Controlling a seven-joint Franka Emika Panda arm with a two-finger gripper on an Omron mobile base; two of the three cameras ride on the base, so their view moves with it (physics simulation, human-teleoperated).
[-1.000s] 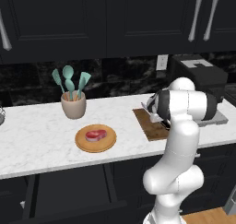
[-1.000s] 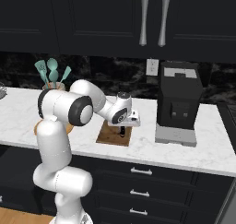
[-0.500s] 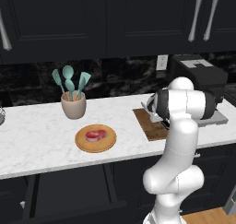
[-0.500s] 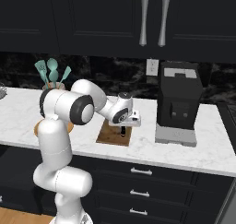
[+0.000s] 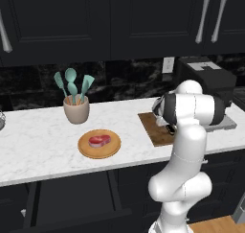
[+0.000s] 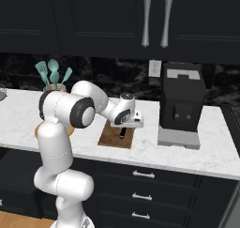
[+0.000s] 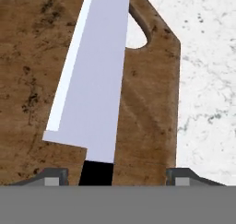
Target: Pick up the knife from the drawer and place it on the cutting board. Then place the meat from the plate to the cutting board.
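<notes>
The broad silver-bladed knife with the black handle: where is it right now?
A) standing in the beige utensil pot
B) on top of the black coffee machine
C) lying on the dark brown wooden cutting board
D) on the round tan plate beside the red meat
C: the hand view shows the knife lying flat on the dark brown wooden cutting board, its blade crossing the board's hole, with the open end effector fingertips apart on either side of its handle.
</notes>
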